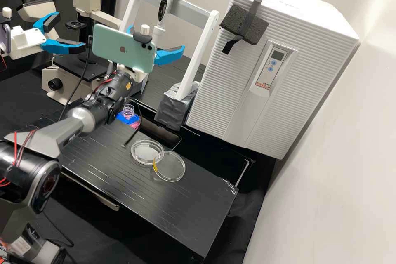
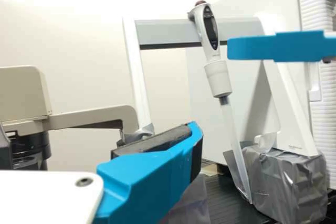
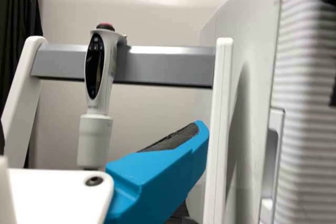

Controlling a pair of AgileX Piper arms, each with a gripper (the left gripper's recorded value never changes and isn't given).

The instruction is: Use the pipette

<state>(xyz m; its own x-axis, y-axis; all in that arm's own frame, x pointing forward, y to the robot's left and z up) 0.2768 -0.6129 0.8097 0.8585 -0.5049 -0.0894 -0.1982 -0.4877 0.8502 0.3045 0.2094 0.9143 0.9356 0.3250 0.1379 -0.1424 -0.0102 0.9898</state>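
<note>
High: pipette (image 1: 164,6) hangs on white stand (image 1: 197,49), top centre. Just below it in frame, right gripper (image 1: 156,40), blue fingers spread, nothing held. Mint phone (image 1: 123,51) partly hides one finger. Upper left by microscope (image 1: 68,76), left gripper (image 1: 69,32), fingers spread wide, empty. Mid-frame, two petri dishes (image 1: 146,150) on black tray (image 1: 185,210), pink bottle (image 1: 130,113) up-left of them.

Left wrist: pipette (image 2: 212,51) upper centre on the crossbar, tip down beside taped base (image 2: 289,177). Own finger (image 2: 157,166) low, other arm's finger (image 2: 278,45) upper right.

Right wrist: pipette (image 3: 97,87) left of centre, apart from own finger (image 3: 168,166).
</note>
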